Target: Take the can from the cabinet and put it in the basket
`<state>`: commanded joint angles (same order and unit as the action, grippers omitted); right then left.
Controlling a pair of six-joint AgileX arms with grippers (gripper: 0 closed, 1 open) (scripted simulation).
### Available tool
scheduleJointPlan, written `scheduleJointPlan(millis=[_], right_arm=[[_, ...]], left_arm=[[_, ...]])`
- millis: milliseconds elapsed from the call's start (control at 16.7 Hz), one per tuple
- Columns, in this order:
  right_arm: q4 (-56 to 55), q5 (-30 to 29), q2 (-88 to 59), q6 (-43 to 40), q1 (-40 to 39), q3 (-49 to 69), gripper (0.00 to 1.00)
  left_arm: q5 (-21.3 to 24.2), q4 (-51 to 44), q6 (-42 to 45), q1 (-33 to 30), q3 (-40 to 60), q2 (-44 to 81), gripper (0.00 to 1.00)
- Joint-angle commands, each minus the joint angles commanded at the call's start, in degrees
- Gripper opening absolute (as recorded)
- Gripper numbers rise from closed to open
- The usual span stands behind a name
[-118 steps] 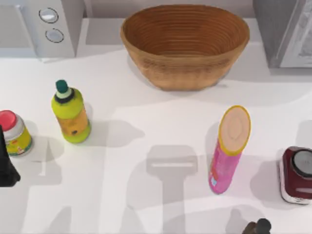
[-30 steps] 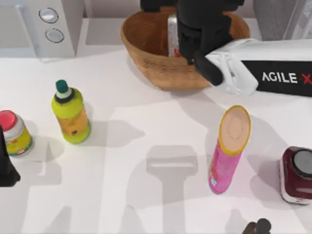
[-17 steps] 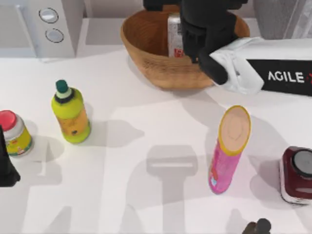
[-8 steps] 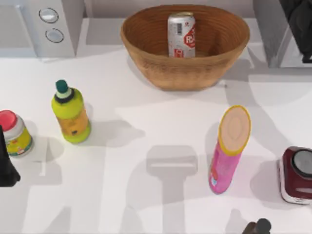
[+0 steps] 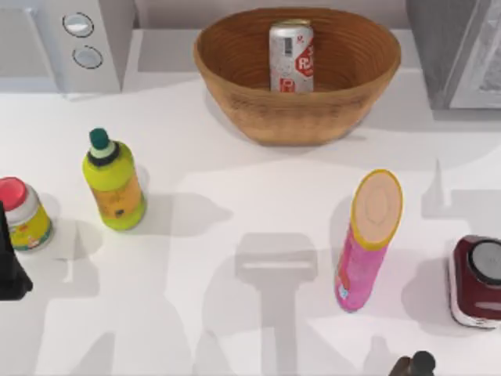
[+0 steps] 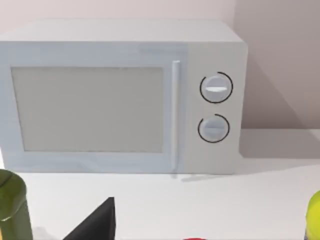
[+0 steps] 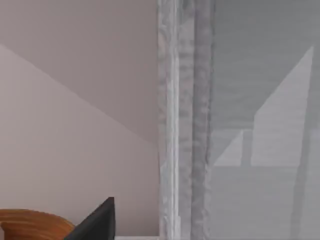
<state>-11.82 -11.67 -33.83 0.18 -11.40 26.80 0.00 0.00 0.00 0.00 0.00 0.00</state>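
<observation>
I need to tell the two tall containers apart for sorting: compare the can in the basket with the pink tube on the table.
The can is silver with a red label; the pink tube is pink with a yellow rim.
The can stands inside the basket; the pink tube stands on the bare table, nearer the top view's right.
The pink tube looks taller and slimmer than the can.
Both are upright cylinders, and no pincer touches either.

Can (image 5: pixel 291 56) upright inside basket (image 5: pixel 235 74)

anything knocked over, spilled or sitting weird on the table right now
Nothing stands out. The can stands upright inside the basket, and the green bottle, pink tube and dark red jar are all upright on the table, with no spills.
</observation>
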Motion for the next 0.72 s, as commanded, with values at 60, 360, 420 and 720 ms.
scheduleJointPlan(millis=[60,360,420,720], right_arm=[[1.78,1.75,6.04,-0.02,1.72,-4.14,1.0],[9.19,9.06,27.51,-0.13,8.86,-21.13,1.0],[10.2,10.06,30.01,-0.15,9.83,-23.39,1.0],[11.83,11.67,33.83,-0.18,11.4,-26.8,1.0]], left_arm=[[0.0,0.0,0.0,0.0,0.0,0.0,1.0],[0.0,0.0,0.0,0.0,0.0,0.0,1.0],[0.0,0.0,0.0,0.0,0.0,0.0,1.0],[0.0,0.0,0.0,0.0,0.0,0.0,1.0]])
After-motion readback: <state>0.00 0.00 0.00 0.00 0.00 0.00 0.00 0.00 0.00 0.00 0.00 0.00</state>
